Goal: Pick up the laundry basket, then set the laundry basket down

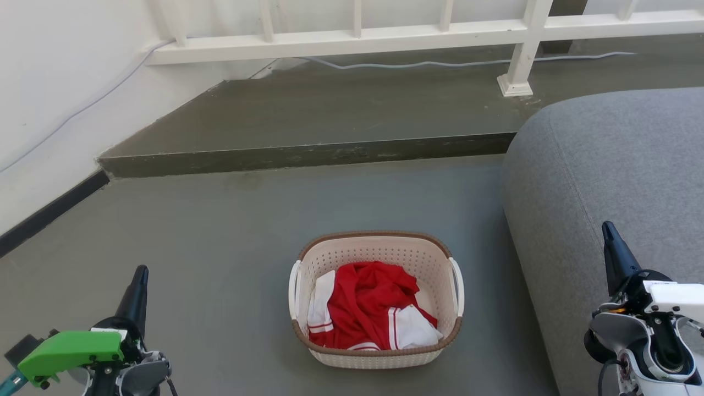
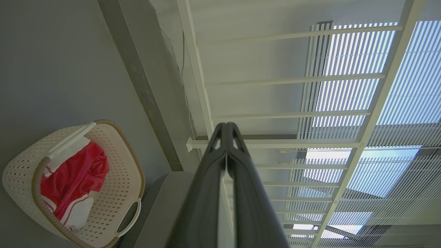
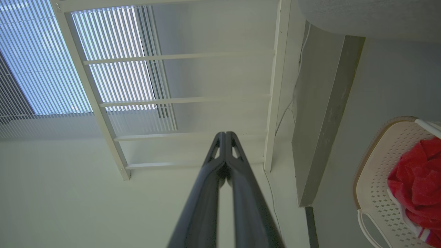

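Observation:
The laundry basket (image 1: 376, 246) stands on the grey floor in the lower middle of the head view: cream perforated plastic, brown rim, white side handles, with red and white clothing inside. It also appears at the lower left of the left wrist view (image 2: 20, 172) and at the right edge of the right wrist view (image 3: 373, 186). My left gripper (image 1: 141, 273) is at the lower left, well clear of the basket, shut with nothing held (image 2: 226, 125). My right gripper (image 1: 607, 228) is at the lower right over the sofa, also shut and empty (image 3: 225, 133).
A grey sofa (image 1: 621, 181) rises just right of the basket. A raised concrete step (image 1: 308, 157) crosses the floor behind it, with a white railing (image 1: 517, 49) and a cable on top. A white wall (image 1: 49, 99) with a dark skirting closes the left side.

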